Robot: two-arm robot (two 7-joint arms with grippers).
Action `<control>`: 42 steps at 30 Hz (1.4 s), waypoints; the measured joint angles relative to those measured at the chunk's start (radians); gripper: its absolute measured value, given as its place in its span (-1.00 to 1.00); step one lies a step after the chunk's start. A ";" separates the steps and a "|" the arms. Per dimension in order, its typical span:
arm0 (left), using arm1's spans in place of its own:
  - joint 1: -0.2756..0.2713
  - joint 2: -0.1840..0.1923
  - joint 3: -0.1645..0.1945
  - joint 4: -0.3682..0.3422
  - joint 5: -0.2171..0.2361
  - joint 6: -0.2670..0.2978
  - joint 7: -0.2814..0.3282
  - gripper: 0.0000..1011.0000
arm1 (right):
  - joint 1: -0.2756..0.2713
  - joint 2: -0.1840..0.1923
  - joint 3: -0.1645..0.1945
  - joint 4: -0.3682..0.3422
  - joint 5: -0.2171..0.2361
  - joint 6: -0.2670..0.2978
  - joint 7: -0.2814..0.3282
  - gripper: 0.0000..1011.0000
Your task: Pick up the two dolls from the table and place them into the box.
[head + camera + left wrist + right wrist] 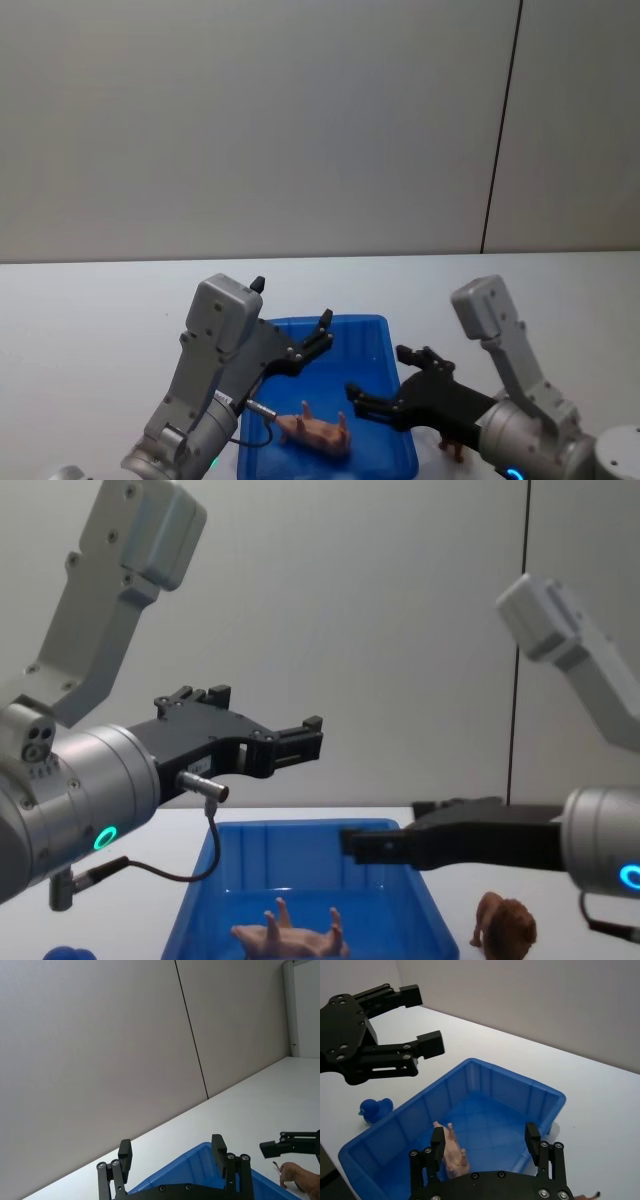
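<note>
**One doll in, the lion left to fetch**

Our left gripper [422,1019] hangs empty with its fingers spread wide. The box [365,325] is below it, and the pig [318,432] lies legs-up on the box floor underneath. Our right gripper [485,1135] is also wide and empty, its tips over the box. The lion [505,925] stands on the worktop [90,310] below and behind those tips, toward the wrist, just outside the box wall.

We judge the lion pick to be the risky part. The lion stands so close to the wall that a wide gripper coming down may land a finger on the rim and shove the box. A glancing touch could also topple the lion or push it away. The two grippers are near each other over the box, so a careless drop could bring them together. The blue duck [375,1109] beyond the box, on the left gripper's side, is no target.
</note>
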 joint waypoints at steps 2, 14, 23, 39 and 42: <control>0.000 0.000 0.000 0.000 0.000 0.000 0.000 0.98 | -0.007 0.009 0.006 -0.008 0.004 -0.006 -0.008 0.96; 0.000 0.000 0.000 0.000 0.000 0.000 0.000 0.98 | -0.085 0.082 0.048 -0.081 0.049 -0.044 -0.083 0.98; 0.000 0.000 0.000 0.000 0.000 0.000 0.000 0.98 | -0.130 0.122 0.069 -0.112 0.081 -0.042 -0.117 0.98; 0.000 0.000 0.000 0.000 0.000 0.000 0.000 0.98 | -0.139 0.137 0.075 -0.056 0.099 0.003 -0.117 0.98; 0.000 0.000 0.000 0.000 0.000 0.000 0.000 0.98 | -0.132 0.132 0.071 -0.038 0.093 0.006 -0.112 0.98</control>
